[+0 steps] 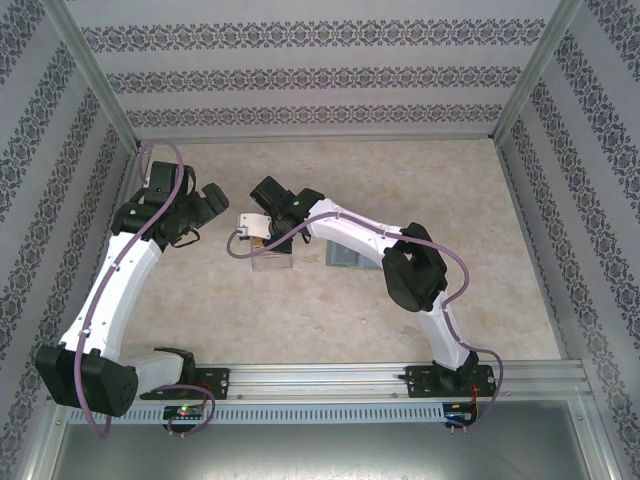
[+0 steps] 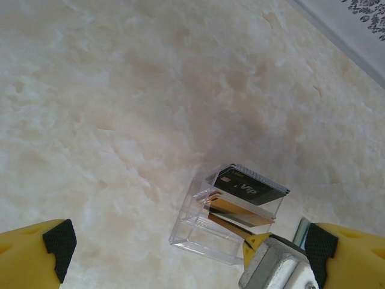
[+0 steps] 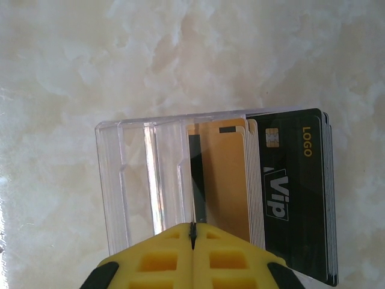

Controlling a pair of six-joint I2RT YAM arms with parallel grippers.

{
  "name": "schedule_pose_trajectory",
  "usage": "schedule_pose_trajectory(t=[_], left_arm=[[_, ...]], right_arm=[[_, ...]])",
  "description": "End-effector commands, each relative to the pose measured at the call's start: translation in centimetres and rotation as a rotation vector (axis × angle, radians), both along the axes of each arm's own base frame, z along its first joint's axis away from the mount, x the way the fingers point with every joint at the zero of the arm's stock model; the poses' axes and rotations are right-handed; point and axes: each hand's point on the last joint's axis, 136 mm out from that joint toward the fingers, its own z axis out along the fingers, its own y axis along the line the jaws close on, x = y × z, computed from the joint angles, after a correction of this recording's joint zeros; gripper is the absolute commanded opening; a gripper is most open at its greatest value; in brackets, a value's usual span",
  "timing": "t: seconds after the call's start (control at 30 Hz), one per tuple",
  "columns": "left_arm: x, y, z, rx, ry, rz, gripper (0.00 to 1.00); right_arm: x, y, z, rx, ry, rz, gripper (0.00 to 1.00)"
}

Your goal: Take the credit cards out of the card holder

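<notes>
Right wrist view: right claw (image 3: 192, 241) pinches a card (image 3: 195, 180) edge-on inside the clear box (image 3: 132, 180), probably taking it out. Left claw (image 1: 205, 218) gapes wide, idle; holder (image 1: 342, 258) lies on desk beside.

Black card (image 3: 295, 198) in clear box (image 3: 129, 180), just right of right gripper (image 3: 193, 232) fingertips: gold "LOGO" by upper edge, large white "Vip" below it, both turned sideways. Left wrist view, same card ahead of left gripper (image 2: 186, 244): white "VIP"; small print above unreadable.
</notes>
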Motion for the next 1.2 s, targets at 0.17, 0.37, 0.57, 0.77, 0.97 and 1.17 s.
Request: schedule_pose_trajectory(t=[0.17,0.37,0.57,0.77,0.97,1.17], left_arm=[[-0.9,0.3,-0.3,-0.018,0.013,0.015,1.00],[-0.8,0.2,-0.5,-0.028,0.017,0.012,1.00],[-0.7,0.1,-0.5,-0.029,0.017,0.010,1.00],[-0.6,0.1,-0.5,-0.031,0.015,0.011,1.00],[-0.6,0.1,-0.5,-0.036,0.013,0.011,1.00],[-0.6,0.0,-0.6,-0.040,0.014,0.009,1.00]], right_arm=[[0.3,-0.4,-1.4,-0.017,0.030,-0.046,0.00],[0.8,-1.1,-0.9,0.002,0.041,-0.079,0.00],[1.2,-0.8,0.8,0.078,0.039,-0.105,0.00],[1.7,-0.3,2.8,0.132,0.034,-0.116,0.00],[2.0,0.0,3.8,0.154,0.029,-0.117,0.00],[2.2,0.2,4.5,0.182,0.032,-0.133,0.00]])
